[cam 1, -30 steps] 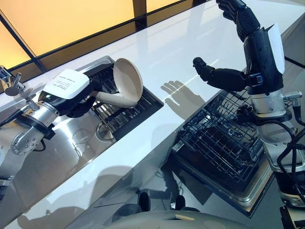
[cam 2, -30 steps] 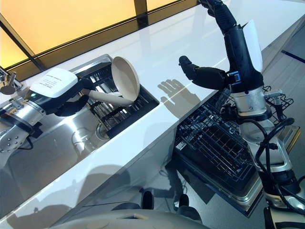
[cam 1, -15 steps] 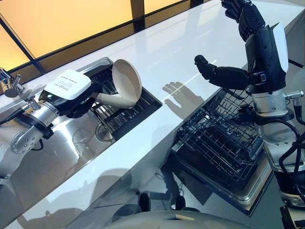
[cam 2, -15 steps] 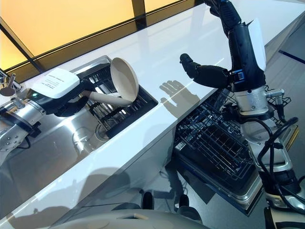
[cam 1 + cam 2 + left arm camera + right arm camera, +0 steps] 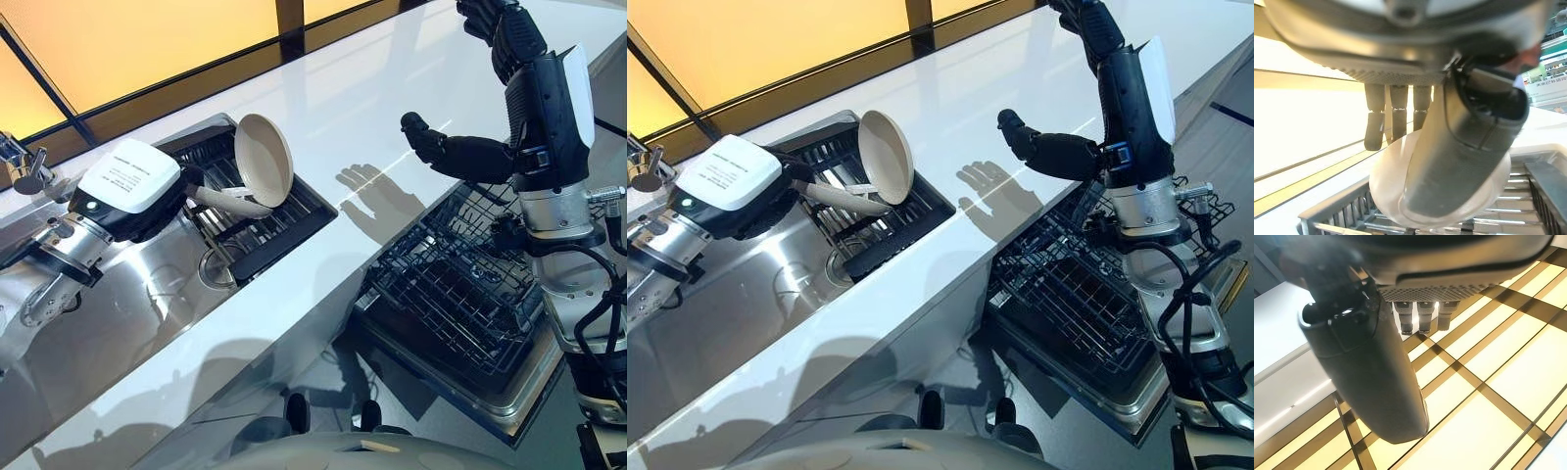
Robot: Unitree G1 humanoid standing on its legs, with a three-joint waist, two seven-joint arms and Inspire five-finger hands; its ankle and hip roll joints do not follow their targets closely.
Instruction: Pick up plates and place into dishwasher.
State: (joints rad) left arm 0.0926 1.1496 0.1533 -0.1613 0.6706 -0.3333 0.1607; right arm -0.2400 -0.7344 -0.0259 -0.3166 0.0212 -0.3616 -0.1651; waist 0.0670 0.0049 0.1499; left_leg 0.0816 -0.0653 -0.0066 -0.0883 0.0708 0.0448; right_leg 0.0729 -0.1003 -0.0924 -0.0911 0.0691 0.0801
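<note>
In the upper left of the head views, the left hand point(image 5: 162, 211) holds a cream pan with a handle above the dark rack point(image 5: 257, 230) set in the steel sink point(image 5: 127, 313). In the left wrist view the thumb point(image 5: 1469, 147) lies across the pan's near face with the fingers point(image 5: 1393, 120) above it, and the hand grips the pan by its handle. The pan stands nearly on edge, its hollow face turned toward the right of the frame and a little toward the camera, its long axis running from upper left to lower right; whether its bottom edge touches the rack cannot be told. The right hand point(image 5: 490, 157) is raised at the upper right, over the white counter point(image 5: 392, 88) and above the open dishwasher basket point(image 5: 451, 284) at the lower right, holding nothing, its fingers extended upward and the thumb point(image 5: 431, 147) stretched out toward the left.
</note>
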